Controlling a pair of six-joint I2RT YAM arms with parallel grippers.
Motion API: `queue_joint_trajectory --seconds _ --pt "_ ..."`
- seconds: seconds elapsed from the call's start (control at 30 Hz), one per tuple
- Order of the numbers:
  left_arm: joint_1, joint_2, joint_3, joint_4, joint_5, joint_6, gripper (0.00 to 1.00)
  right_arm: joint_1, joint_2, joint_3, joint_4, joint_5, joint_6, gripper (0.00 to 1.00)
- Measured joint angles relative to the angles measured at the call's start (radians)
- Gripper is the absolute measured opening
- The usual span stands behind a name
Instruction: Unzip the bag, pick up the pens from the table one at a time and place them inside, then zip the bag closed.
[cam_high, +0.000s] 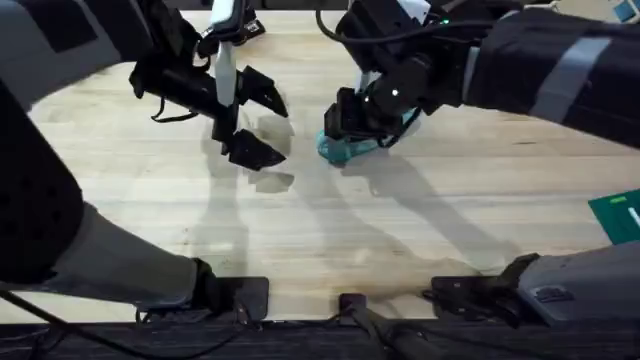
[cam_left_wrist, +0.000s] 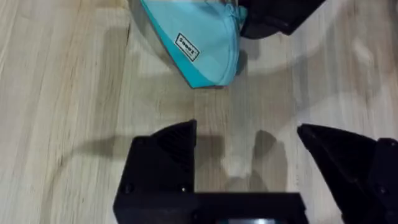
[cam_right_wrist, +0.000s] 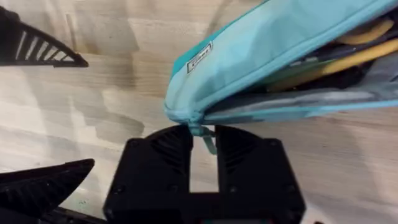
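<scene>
Right black 2-finger gripper (cam_right_wrist: 204, 144) is closing on the small teal zipper pull (cam_right_wrist: 206, 138) on the light teal fabric pouch (cam_high: 350, 147) lying mid-table on the light wood butcher-block tabletop (cam_high: 400, 220), while the left gripper (cam_left_wrist: 245, 140) is hanging spread open just beside it.

Green card (cam_high: 618, 215) at table edge

Setting: robotics lab bench, tabletop manipulation rig.

Evidence: 2 black robot arms mounted at the near edge of a light butcher-block table (cam_high: 330, 240), base brackets and loose cabling along that edge, cameras fixed overhead and on each wrist. Work surface mostly bare apart from a light teal pencil pouch (cam_high: 345, 148) and a green item (cam_high: 618, 215) at the right edge. No household furnishings, shop shelving or office equipment in frame. Room beyond the table not discernible.
</scene>
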Motion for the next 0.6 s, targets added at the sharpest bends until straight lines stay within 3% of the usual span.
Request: queue_joint_trajectory --seconds 0.23,0.6 --pt "0.0 0.0 0.0 0.0 0.0 0.0 0.993 0.003 0.006 0.0 0.003 -0.001 0.0 0.045" --pt "0.0 0.0 0.0 -0.008 0.0 0.0 0.993 0.004 0.006 0.0 0.003 -0.009 -0.023 0.033"
